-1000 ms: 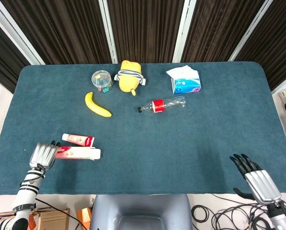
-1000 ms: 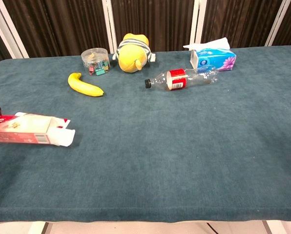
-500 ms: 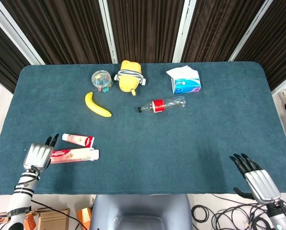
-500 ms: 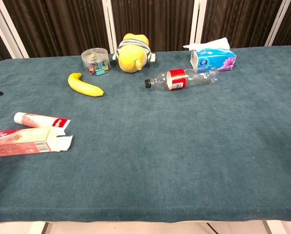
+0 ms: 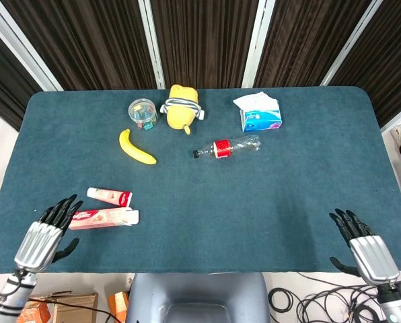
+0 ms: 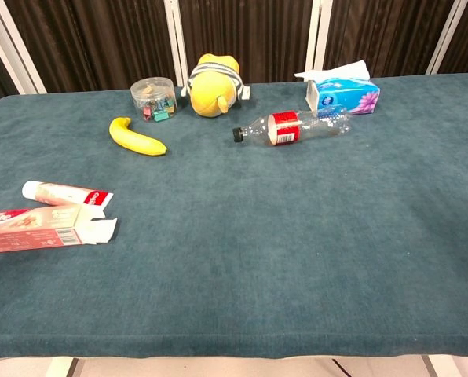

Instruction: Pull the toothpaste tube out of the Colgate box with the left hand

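Left hand [image 5: 40,235] raised over the near-left table edge, fingers spread and dark fingertips fanned out, holding nothing; seen in the head view only

Just to the right of its fingers, flat on the dark teal cloth-covered table [image 5: 268,195]: the long red-and-white Colgate cardboard box [image 5: 103,217], far end flap open [image 6: 102,228], close to the fingertips but not touched

Just beyond the box, lying nearly parallel to it and apart from the hand: the white-and-red toothpaste tube [image 5: 110,196], fully out of the box, white cap end toward the left [image 6: 30,188]

Farther ahead of the left hand and off to its right: yellow banana [image 5: 136,147], then a round clear plastic tub of coloured clips [image 5: 142,111] with a yellow plush toy in a striped band [image 5: 181,106] just beside it

Well to the right of those, toward mid-table: clear plastic bottle with a red label [image 5: 226,147], lying on its side, black cap pointing left; beyond it a blue tissue box with a white tissue sticking up [image 5: 259,113]

Right hand [image 5: 365,246] raised over the near-right table edge, fingers likewise spread, holding nothing, well apart from every object
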`<act>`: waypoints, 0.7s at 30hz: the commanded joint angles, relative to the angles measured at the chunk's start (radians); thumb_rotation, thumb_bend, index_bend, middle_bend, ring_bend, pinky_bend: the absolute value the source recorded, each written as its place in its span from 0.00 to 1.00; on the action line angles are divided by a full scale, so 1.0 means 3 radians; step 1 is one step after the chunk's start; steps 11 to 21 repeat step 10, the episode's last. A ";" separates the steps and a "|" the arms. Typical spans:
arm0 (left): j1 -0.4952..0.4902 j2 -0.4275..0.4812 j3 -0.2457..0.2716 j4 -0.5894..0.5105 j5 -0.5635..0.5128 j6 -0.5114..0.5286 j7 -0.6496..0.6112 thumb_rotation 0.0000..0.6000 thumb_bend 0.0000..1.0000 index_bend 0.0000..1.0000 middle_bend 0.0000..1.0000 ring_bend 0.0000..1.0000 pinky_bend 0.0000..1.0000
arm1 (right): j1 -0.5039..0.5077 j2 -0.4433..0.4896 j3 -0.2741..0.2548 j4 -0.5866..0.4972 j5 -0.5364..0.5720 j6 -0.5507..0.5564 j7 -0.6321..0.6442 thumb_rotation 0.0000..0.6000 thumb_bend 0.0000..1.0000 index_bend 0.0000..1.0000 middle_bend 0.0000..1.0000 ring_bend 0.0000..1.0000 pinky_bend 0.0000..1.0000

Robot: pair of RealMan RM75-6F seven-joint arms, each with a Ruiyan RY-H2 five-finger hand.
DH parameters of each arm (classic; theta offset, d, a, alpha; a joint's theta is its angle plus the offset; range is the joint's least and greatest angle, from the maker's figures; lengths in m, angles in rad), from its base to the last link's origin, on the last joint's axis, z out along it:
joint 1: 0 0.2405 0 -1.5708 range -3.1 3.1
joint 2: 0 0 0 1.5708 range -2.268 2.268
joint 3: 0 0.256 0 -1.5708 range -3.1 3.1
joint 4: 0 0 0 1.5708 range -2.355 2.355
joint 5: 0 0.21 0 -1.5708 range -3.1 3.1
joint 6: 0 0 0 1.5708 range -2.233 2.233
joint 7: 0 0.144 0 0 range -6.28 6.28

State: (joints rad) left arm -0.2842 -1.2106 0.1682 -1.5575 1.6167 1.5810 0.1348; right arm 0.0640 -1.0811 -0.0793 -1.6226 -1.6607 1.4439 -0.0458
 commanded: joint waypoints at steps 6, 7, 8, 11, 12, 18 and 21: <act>0.0212 -0.0018 -0.0031 0.0101 0.0038 0.0044 -0.0080 1.00 0.30 0.00 0.00 0.04 0.23 | -0.0032 -0.0034 -0.0007 0.0033 -0.0043 0.0042 -0.0018 1.00 0.13 0.05 0.03 0.00 0.24; 0.0222 -0.0015 -0.0036 0.0089 0.0031 0.0028 -0.0058 1.00 0.30 0.00 0.00 0.04 0.23 | -0.0031 -0.0034 -0.0008 0.0035 -0.0047 0.0041 -0.0017 1.00 0.13 0.05 0.03 0.00 0.24; 0.0230 -0.0009 -0.0040 0.0072 0.0019 0.0003 -0.0032 1.00 0.30 0.00 0.00 0.04 0.23 | -0.0030 -0.0034 -0.0008 0.0036 -0.0048 0.0037 -0.0018 1.00 0.13 0.05 0.03 0.00 0.24; 0.0237 0.0017 -0.0040 0.0024 0.0006 -0.0068 0.0012 1.00 0.30 0.00 0.00 0.04 0.24 | -0.0027 -0.0030 -0.0008 0.0035 -0.0039 0.0022 -0.0023 1.00 0.13 0.05 0.03 0.00 0.24; 0.0237 0.0017 -0.0040 0.0024 0.0006 -0.0068 0.0012 1.00 0.30 0.00 0.00 0.04 0.24 | -0.0027 -0.0030 -0.0008 0.0035 -0.0039 0.0022 -0.0023 1.00 0.13 0.05 0.03 0.00 0.24; 0.0237 0.0017 -0.0040 0.0024 0.0006 -0.0068 0.0012 1.00 0.30 0.00 0.00 0.04 0.24 | -0.0027 -0.0030 -0.0008 0.0035 -0.0039 0.0022 -0.0023 1.00 0.13 0.05 0.03 0.00 0.24; 0.0237 0.0017 -0.0040 0.0024 0.0006 -0.0068 0.0012 1.00 0.30 0.00 0.00 0.04 0.24 | -0.0027 -0.0030 -0.0008 0.0035 -0.0039 0.0022 -0.0023 1.00 0.13 0.05 0.03 0.00 0.24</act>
